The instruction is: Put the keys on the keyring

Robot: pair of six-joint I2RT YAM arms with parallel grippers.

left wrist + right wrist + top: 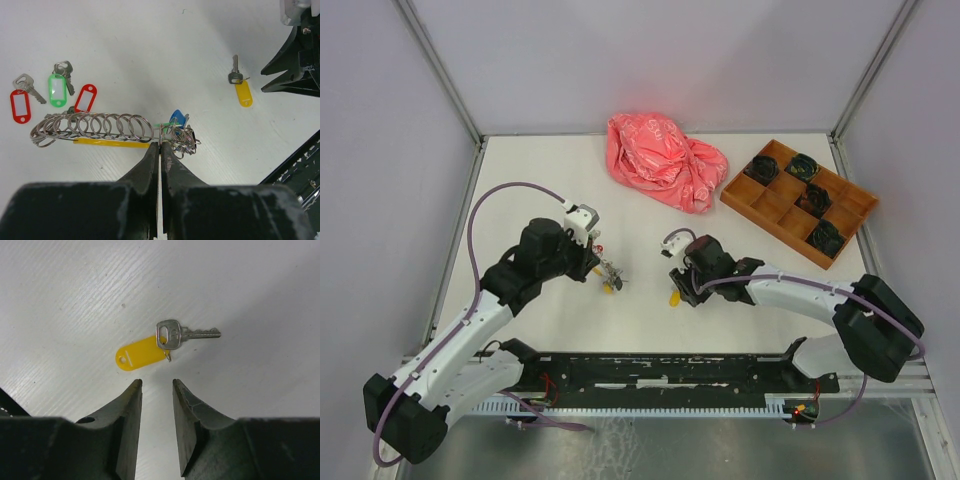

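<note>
easily could skid the small silver yellow-tagged key [172, 334], flat just ahead of the spread right gripper [157, 382], aside on closing, with the thin silver keyring [112, 142] pinched in the left gripper [160, 145].

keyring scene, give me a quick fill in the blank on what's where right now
1. The key before the right gripper has a ____ tag.
2. The keyring is held by the ____ gripper.
3. The tag between the two red tags is ____.
Missing words: yellow; left; green.
</note>
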